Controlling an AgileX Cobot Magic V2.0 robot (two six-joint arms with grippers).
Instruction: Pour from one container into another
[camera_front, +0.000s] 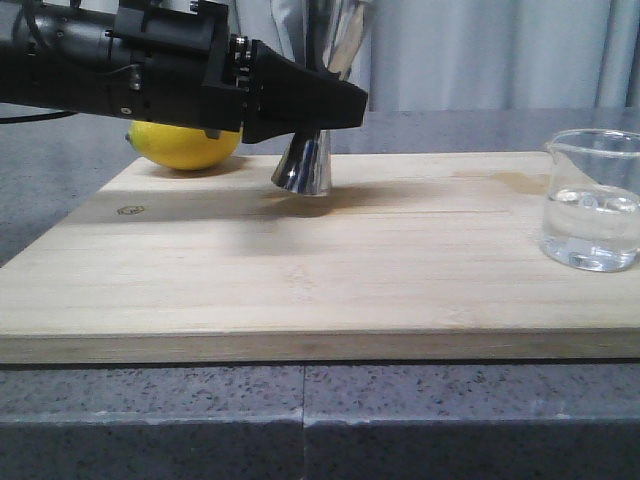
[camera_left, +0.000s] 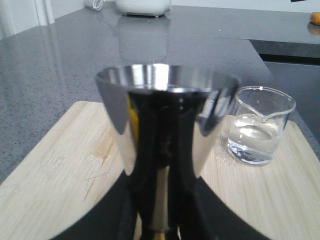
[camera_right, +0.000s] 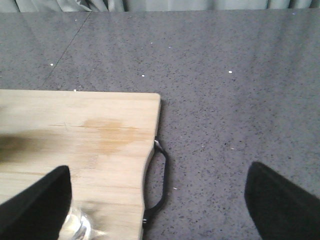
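Note:
The steel jigger (camera_front: 302, 165) is at the back of the wooden board (camera_front: 300, 270), leaning slightly, with its lower cone at the board's surface. My left gripper (camera_front: 318, 112) reaches in from the left and is shut on the jigger's narrow waist. In the left wrist view the jigger's upper cone (camera_left: 165, 115) fills the middle and the gripper (camera_left: 160, 222) clamps it below. The glass beaker (camera_front: 592, 200) holds clear liquid and stands at the board's right edge; it also shows as the beaker (camera_left: 257, 125). My right gripper (camera_right: 160, 210) is open, and a bit of the beaker's glass (camera_right: 77, 227) lies beside one finger.
A yellow lemon (camera_front: 185, 143) lies at the board's back left, behind my left arm. The board has a black handle (camera_right: 161, 185) at its right end. A grey speckled countertop (camera_right: 240, 100) surrounds it.

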